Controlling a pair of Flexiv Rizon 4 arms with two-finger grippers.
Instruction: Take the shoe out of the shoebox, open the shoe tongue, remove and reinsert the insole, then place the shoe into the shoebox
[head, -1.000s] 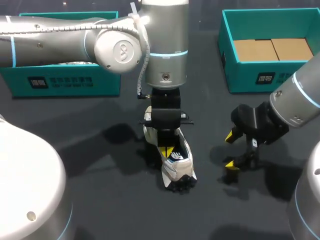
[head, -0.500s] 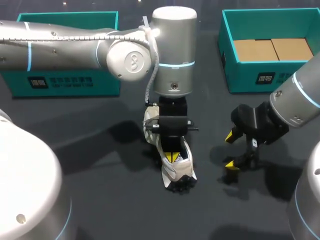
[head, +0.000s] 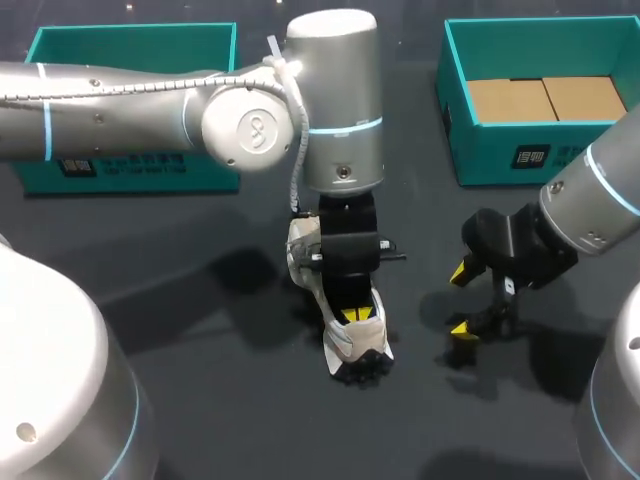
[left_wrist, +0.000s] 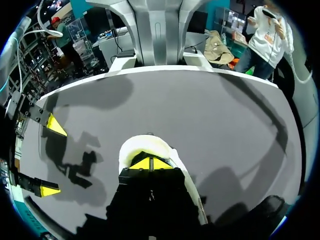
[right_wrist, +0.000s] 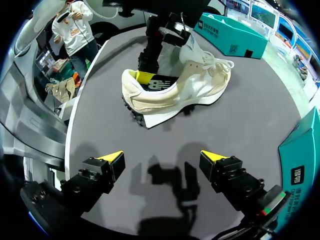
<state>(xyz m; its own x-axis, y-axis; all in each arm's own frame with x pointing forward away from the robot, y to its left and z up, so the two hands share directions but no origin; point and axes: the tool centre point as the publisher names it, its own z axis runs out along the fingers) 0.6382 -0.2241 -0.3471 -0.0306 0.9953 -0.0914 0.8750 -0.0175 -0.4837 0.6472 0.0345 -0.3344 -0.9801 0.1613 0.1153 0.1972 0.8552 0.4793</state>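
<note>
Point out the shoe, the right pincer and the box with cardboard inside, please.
shoe (right_wrist: 200, 87): right wrist view, on its cream side.
right pincer (head: 460, 300): head view, midway between its yellow tips.
box (head: 480, 150): head view, on its teal front wall.

Robotics lab, silver left arm and right arm over a dark table, teal box behind

**Left arm at centre, right arm off to its side**

The left arm stretches in to the middle, wrist pointing down, and the left gripper has its yellow tips together. The right arm holds the right gripper low, fingers spread wide.
</note>
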